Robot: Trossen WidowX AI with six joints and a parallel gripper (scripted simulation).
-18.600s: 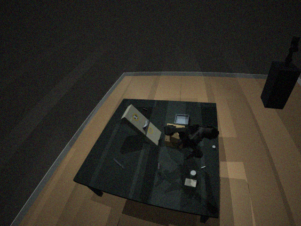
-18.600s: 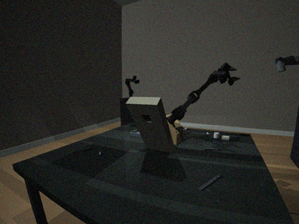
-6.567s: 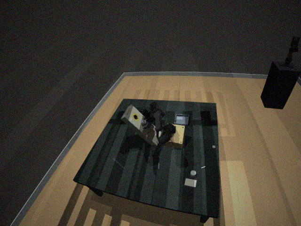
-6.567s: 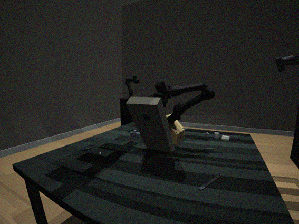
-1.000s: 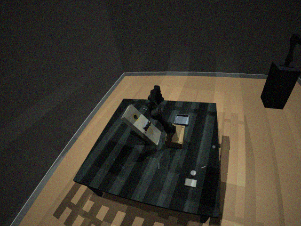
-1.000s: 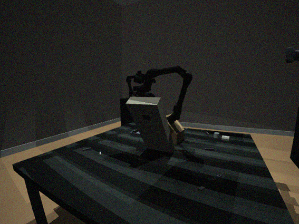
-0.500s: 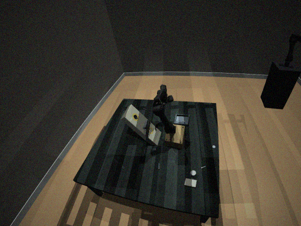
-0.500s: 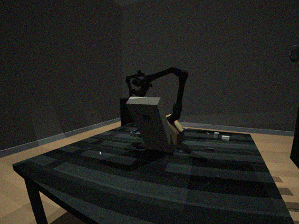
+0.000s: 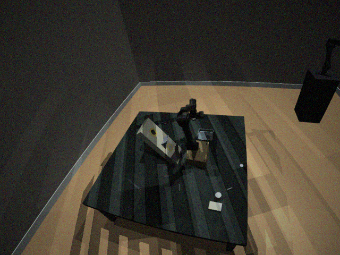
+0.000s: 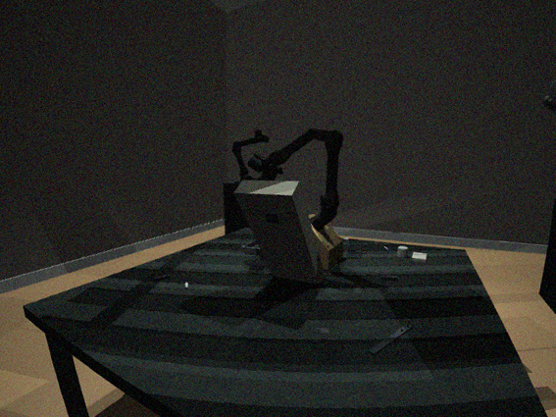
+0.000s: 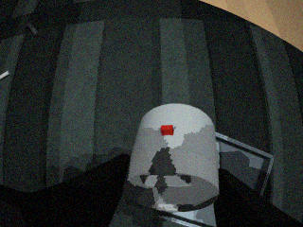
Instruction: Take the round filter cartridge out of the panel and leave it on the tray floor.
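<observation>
Above the striped table [image 11: 95, 76], in the wrist view, the gripper [image 11: 169, 204] is closed on the filter cartridge [image 11: 173, 151] and holds it in the air. Its jaws stand about half open, because the round body of the cartridge keeps them apart. Both fingers are only dark shapes at the bottom of this view, so I cannot tell exactly where they touch the cartridge. The cartridge is a pale grey cylinder with a small red mark [image 11: 167, 129] on its side, and its round face with the slot pattern points toward the camera. It is out of the panel and it touches nothing except the gripper.

Behind the cartridge, lower on the table, the tray [image 11: 249, 161] shows as a shallow frame with a pale rim. The cartridge hides the near part of it, and whether the cartridge is directly above the tray floor cannot be judged from this view.

From the top view, the tilted service panel [image 9: 160, 141] stands to one side of the arm [image 9: 188, 120], with two yellow-ringed openings on its face. The tray [image 9: 205, 134] lies on the other side of the arm, apart from the panel. A wooden block [image 9: 198, 153] stands just in front of the tray
</observation>
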